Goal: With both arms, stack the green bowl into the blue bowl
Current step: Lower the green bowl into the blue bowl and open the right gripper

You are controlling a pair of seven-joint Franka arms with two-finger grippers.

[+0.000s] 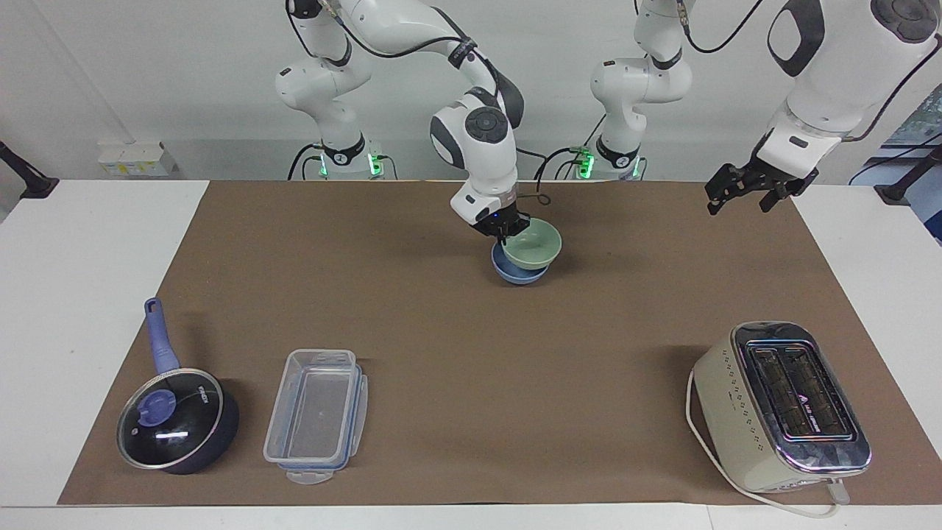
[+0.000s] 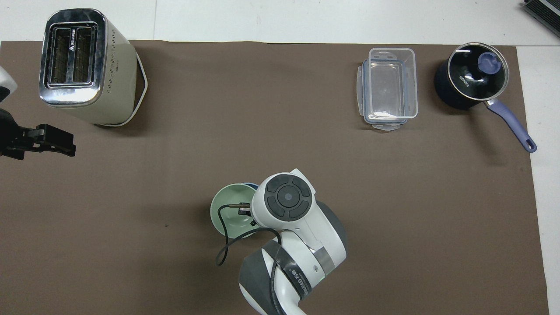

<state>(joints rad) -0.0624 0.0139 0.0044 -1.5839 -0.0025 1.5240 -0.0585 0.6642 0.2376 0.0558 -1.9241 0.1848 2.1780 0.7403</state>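
Apparently rigid, light and slick, the green bowl (image 1: 533, 245) hangs tilted over the blue bowl (image 1: 519, 273), rim pinched by the right gripper (image 1: 504, 234); the left gripper (image 1: 743, 193) waits, fingers spread.

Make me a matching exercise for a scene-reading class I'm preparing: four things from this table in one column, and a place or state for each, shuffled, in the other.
Things:
1. green bowl
2. blue bowl
3. toaster
4. left gripper

Places or states:
A. open, holding nothing, over the mat's edge at the left arm's end
B. resting on the mat, directly under another bowl
C. held at its rim by the shut right gripper
D. far from the robots, toward the left arm's end

Pairs: 1-C, 2-B, 3-D, 4-A
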